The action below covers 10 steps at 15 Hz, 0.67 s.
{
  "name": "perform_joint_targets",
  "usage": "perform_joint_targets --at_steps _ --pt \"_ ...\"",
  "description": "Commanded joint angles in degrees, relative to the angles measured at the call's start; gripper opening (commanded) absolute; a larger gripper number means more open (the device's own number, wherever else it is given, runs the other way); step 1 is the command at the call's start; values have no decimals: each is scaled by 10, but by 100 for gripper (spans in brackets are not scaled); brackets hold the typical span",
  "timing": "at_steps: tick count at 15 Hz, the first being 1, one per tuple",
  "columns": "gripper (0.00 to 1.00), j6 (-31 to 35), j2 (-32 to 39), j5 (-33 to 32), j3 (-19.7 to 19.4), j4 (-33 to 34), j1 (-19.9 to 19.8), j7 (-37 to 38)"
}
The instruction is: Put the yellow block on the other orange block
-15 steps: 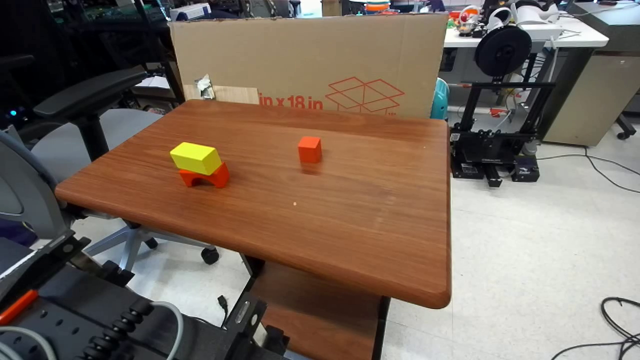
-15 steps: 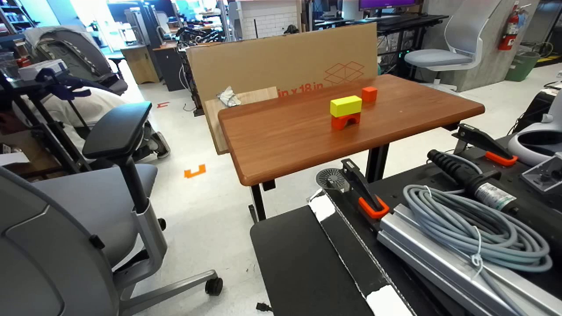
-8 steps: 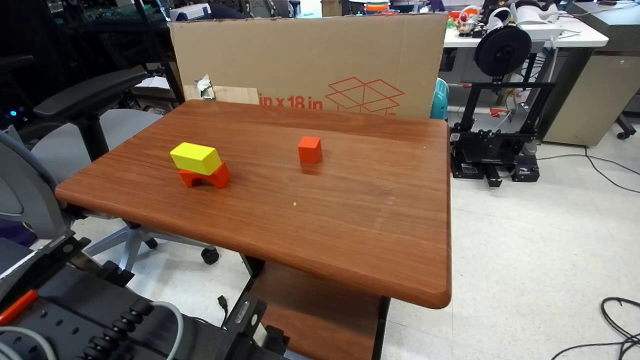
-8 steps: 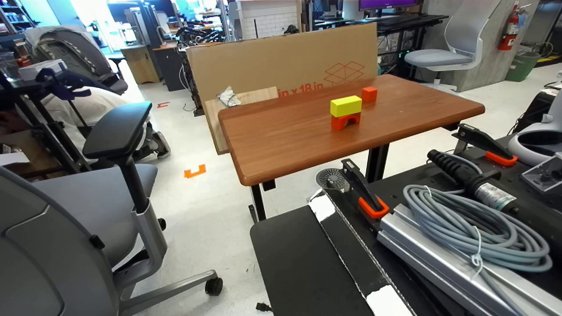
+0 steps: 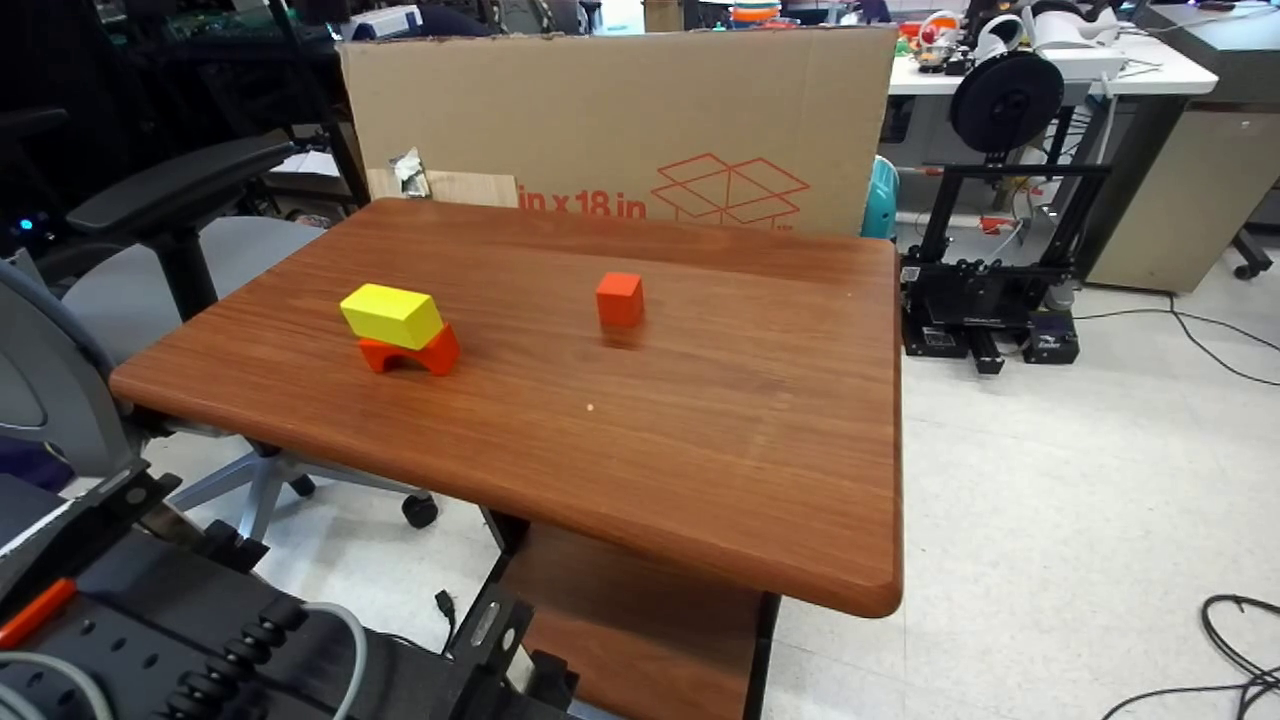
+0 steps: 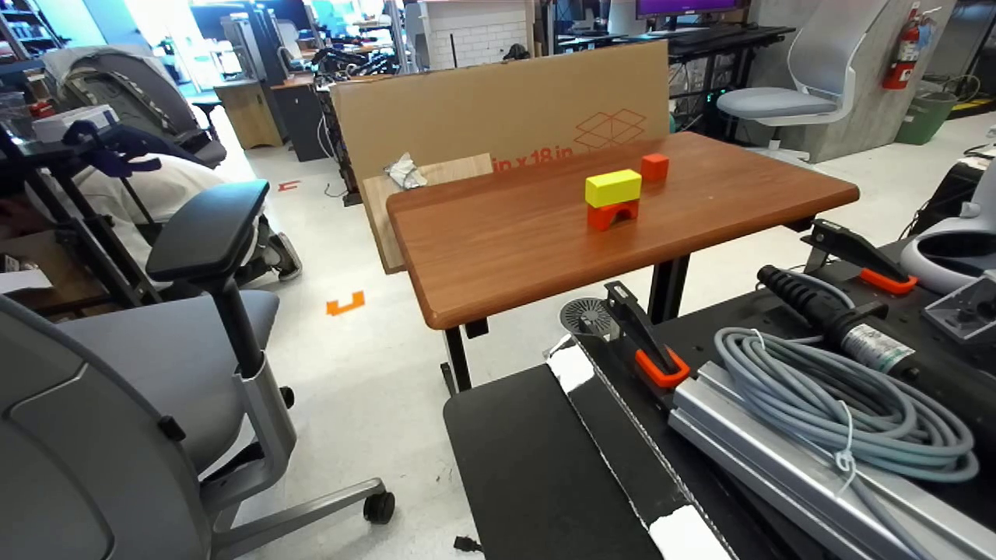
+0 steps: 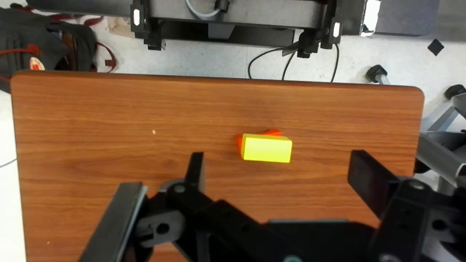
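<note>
Behind the table [image 5: 700, 440] cardboard [image 5: 600, 110] is standing, a chair [image 6: 171, 334] flanking one end. The gripper [image 7: 280, 173] is gaping. The yellow block [image 5: 390, 315] is topping an orange arch [image 5: 440, 354] toward the front edge; past the orange cube [image 5: 620, 300], wood [image 5: 780, 350] is reaching the other end.

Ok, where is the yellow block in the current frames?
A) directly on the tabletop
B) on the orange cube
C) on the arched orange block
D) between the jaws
C: in both exterior views the yellow block sits on top of the arched orange block, while the orange cube stands apart with nothing on it.
</note>
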Motion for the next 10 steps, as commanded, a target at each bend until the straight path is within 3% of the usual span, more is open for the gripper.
perform_joint_targets --at_steps 1,10 --pt "100 -12 89 -16 14 53 0 53" --pt "100 17 225 -19 23 112 9 87"
